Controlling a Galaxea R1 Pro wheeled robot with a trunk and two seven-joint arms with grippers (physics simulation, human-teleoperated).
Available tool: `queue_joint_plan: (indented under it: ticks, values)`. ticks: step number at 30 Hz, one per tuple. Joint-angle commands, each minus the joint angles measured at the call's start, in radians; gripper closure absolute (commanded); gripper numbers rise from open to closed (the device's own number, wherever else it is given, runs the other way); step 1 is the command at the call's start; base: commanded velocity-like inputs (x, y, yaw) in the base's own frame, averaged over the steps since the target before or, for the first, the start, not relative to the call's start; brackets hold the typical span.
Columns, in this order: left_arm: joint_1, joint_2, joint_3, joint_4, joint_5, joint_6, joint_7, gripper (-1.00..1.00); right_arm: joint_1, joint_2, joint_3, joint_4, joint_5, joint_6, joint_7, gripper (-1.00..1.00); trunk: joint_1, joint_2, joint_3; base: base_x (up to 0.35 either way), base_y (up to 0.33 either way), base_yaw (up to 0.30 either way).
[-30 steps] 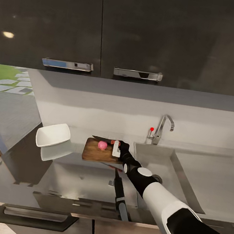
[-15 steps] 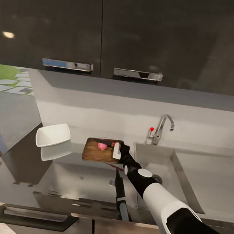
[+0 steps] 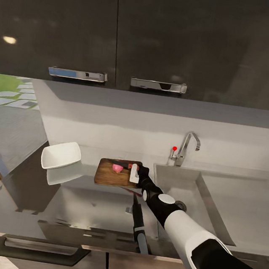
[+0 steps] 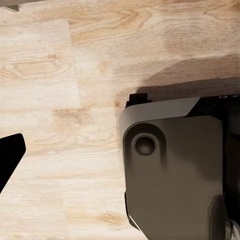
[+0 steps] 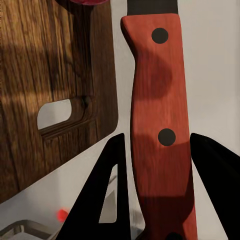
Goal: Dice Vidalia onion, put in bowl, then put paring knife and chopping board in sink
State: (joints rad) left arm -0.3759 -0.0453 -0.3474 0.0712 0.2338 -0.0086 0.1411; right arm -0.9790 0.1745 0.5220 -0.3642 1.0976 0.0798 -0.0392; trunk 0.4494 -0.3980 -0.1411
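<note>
On chopping board (image 3: 114,173), pink Vidalia onion (image 3: 117,168) sits near back edge. Paring knife (image 5: 159,130), level above onion a second ago, now down with blade on it: cut likely under way. Your right pincer (image 3: 134,171) clamps red handle. Left pincer state: cannot tell. Bowl (image 3: 61,155) waits left on worktop (image 3: 91,205), sink (image 3: 178,187) right.

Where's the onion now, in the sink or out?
Out. The onion lies on the board, left of the sink; the right gripper holds the knife at it.
</note>
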Motion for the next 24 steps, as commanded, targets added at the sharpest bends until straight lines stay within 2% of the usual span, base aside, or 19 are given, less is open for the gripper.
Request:
queue_joint_plan:
  ticks: [1, 9, 24]
  values:
    - [-0.001, -0.001, -0.008, 0.002, 0.009, -0.001, 0.002, -1.0, -0.001, 0.0, 0.006, 0.001, 0.01, 0.008, -0.004, 1.0, 0.001, -0.002, -0.002, 0.084, 0.0, 0.0]
    - [-0.001, -0.002, -0.008, 0.002, 0.009, -0.001, 0.002, -1.0, -0.001, 0.0, 0.006, 0.001, 0.01, 0.008, -0.004, 1.0, 0.001, -0.002, -0.002, 0.222, 0.0, 0.0]
    - [-0.001, -0.002, -0.008, 0.002, 0.009, -0.001, 0.002, -1.0, -0.001, 0.0, 0.006, 0.002, 0.01, 0.008, -0.001, 1.0, 0.001, -0.002, -0.002, 0.014, 0.0, 0.0]
